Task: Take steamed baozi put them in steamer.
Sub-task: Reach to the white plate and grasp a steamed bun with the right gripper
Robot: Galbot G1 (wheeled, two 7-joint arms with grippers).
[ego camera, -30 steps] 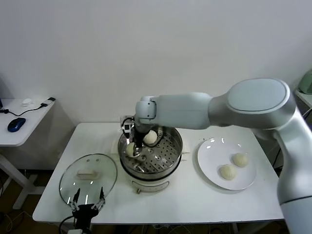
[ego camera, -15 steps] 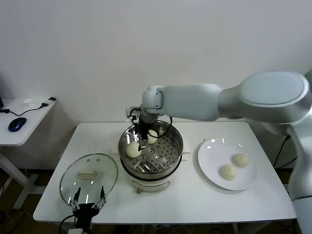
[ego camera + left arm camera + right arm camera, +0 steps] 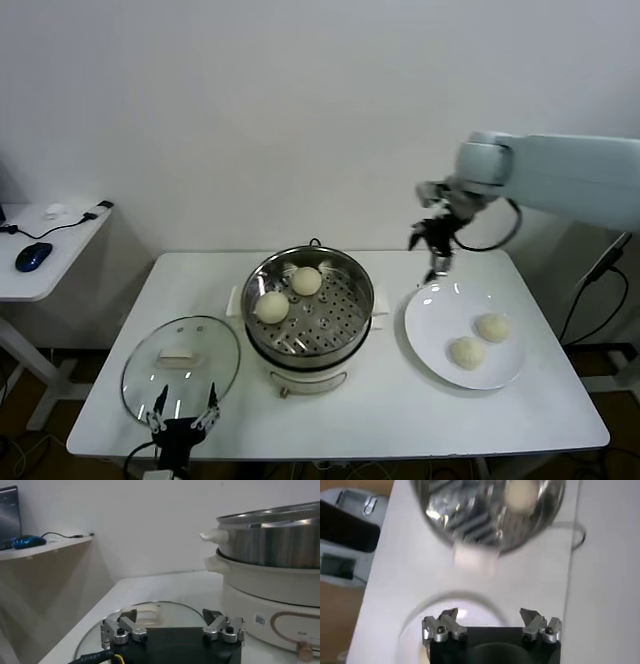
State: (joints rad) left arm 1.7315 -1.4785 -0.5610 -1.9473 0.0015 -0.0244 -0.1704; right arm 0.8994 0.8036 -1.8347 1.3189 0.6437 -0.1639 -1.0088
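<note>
Steel steamer (image 3: 340, 330) holds two baozi (image 3: 271, 306), plate (image 3: 428, 338) two

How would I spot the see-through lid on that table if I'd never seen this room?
Start at the shiny round steel steamer in the middle of the white table. Look toward the table's front left corner: the round clear glass lid lies flat there. Unlike the flat white round plate on the right, it is transparent, with a white handle on top.

Glass lid (image 3: 181, 358) and white plate (image 3: 440, 345) on white table (image 3: 380, 410); side desk (image 3: 45, 270) with blue mouse (image 3: 33, 255).
</note>
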